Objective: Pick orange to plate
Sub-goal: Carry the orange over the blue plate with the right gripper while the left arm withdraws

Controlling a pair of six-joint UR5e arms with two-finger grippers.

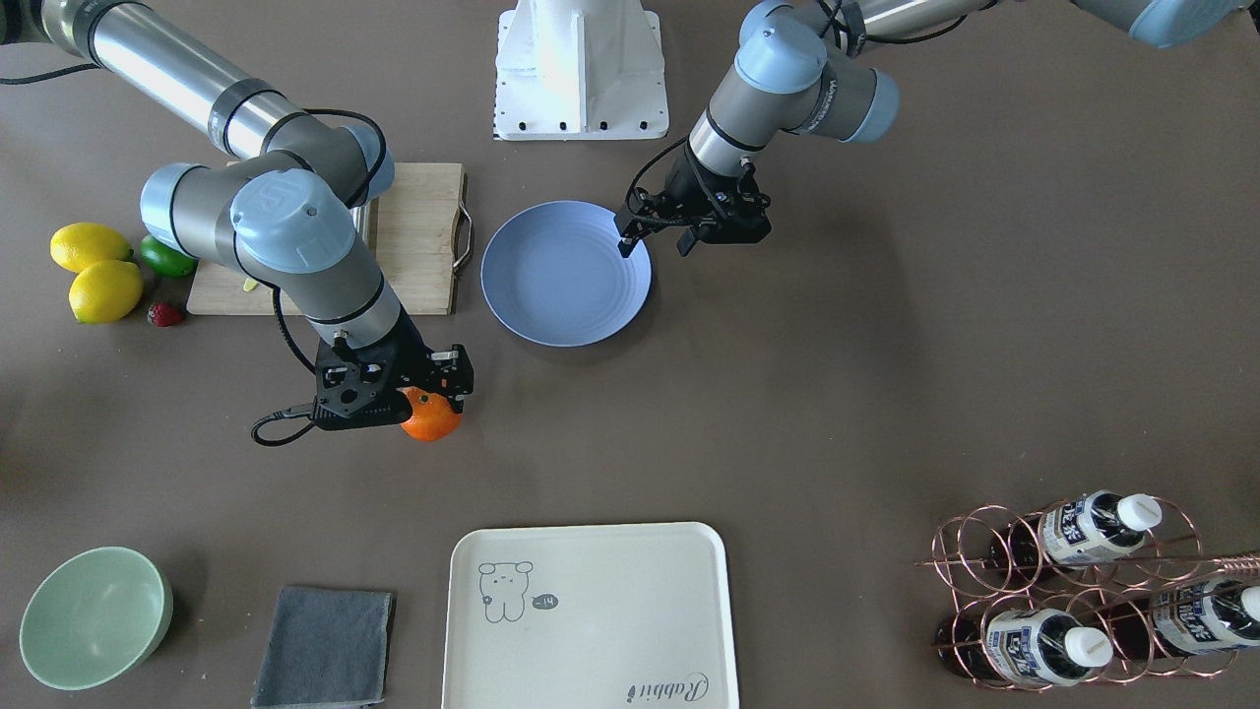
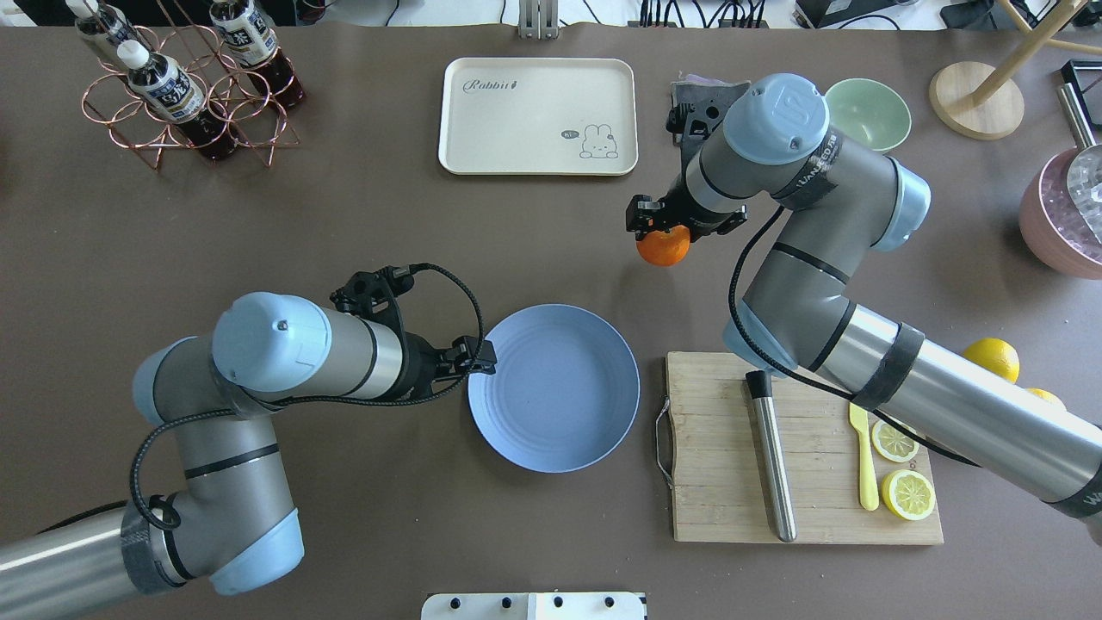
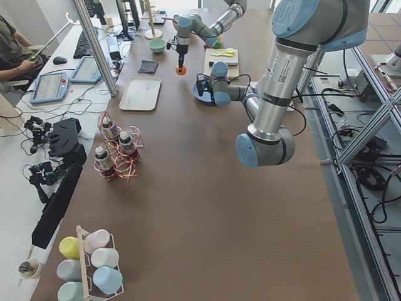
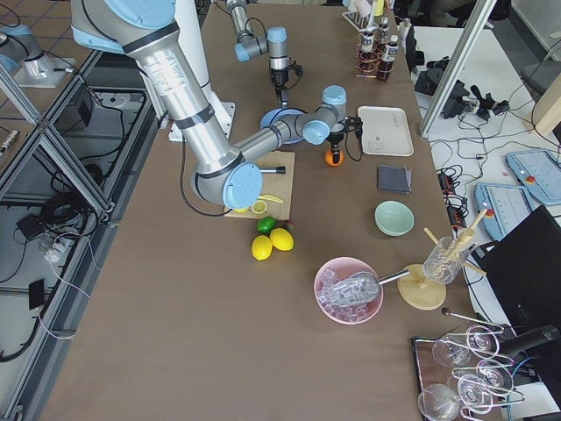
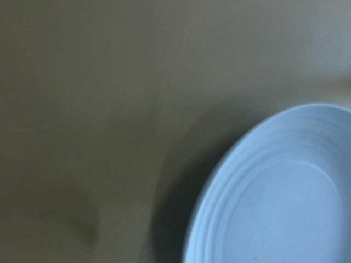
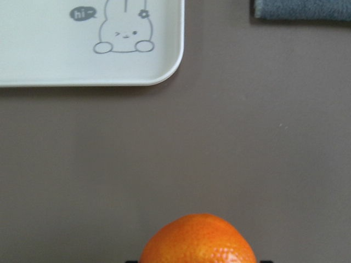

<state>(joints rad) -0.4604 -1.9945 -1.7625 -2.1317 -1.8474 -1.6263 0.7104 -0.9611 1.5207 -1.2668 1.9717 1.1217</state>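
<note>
My right gripper (image 1: 434, 392) is shut on the orange (image 1: 430, 416), a small bright-orange fruit, over the brown table between the plate and the cream tray. The orange (image 2: 663, 247) sits under the fingers in the overhead view, and the right wrist view shows its top (image 6: 200, 241) at the bottom edge. The pale blue plate (image 1: 566, 276) lies bare at the table's middle, a short way from the orange. My left gripper (image 1: 656, 244) hovers open at the plate's rim (image 2: 555, 387) with nothing between its fingers. The left wrist view holds only part of the plate (image 5: 285, 208).
A cream tray (image 1: 591, 611), a grey cloth (image 1: 325, 645) and a mint-green bowl (image 1: 94, 615) line the operators' side. A wooden cutting board (image 1: 423, 236) lies under the right arm, beside two lemons (image 1: 94, 271), a lime (image 1: 165, 256) and a strawberry (image 1: 164, 314). A copper bottle rack (image 1: 1083, 591) stands in a corner.
</note>
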